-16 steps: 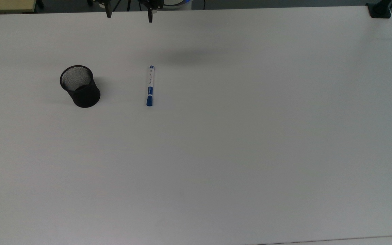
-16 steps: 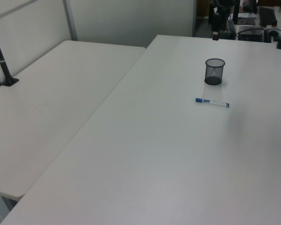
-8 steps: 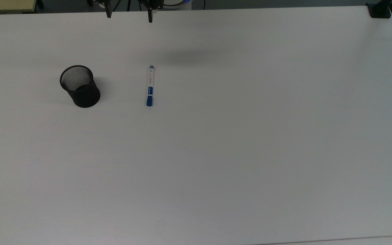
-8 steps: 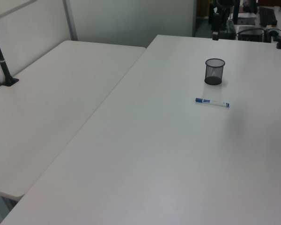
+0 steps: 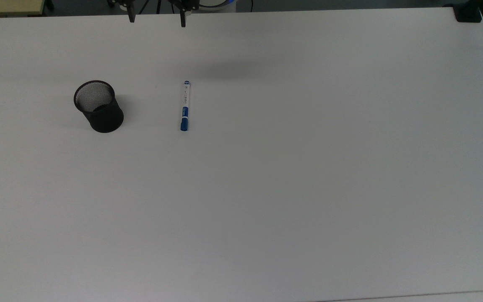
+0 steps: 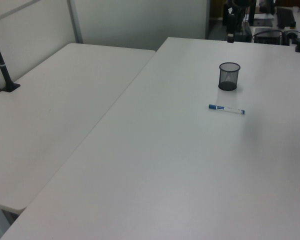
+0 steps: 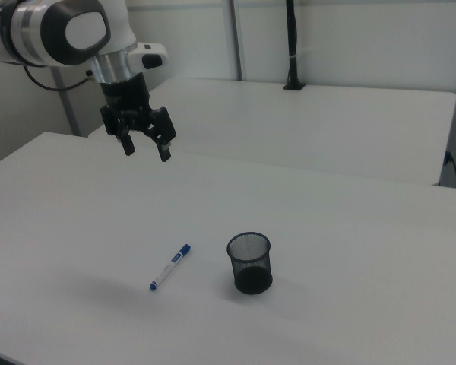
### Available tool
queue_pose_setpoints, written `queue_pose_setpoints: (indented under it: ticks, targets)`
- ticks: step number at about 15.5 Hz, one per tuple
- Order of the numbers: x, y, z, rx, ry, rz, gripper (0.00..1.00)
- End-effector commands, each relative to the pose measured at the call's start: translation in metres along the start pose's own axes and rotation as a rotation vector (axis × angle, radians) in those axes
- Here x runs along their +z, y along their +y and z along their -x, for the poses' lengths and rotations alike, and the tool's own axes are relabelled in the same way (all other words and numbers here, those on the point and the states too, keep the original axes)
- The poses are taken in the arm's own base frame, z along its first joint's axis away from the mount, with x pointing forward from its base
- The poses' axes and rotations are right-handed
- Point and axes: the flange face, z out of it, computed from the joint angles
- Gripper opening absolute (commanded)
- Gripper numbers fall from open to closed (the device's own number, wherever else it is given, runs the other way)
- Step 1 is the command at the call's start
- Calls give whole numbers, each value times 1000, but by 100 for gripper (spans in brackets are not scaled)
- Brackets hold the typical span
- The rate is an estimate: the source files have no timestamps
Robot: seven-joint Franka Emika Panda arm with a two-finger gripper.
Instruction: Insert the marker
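The open pincer (image 7: 145, 150) has risen slightly; the marker (image 5: 185, 106) lies unmoved.

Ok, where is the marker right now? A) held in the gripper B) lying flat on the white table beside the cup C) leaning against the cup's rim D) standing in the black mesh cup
B: the marker lies flat on the white table, apart from the black mesh cup, with the open gripper raised above the table and holding nothing.
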Motion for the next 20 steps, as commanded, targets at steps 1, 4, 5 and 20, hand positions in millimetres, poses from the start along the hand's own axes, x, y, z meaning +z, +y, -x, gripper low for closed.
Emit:
queue_pose_setpoints:
  ticks: [1, 4, 5, 20]
  targets:
    - [23, 9, 4, -126, -52, 10, 100]
    - [64, 9, -9, -174, -64, 113, 100]
    - [78, 7, -11, -185, -55, 126, 100]
    - [257, -45, -19, 25, 60, 61, 100]
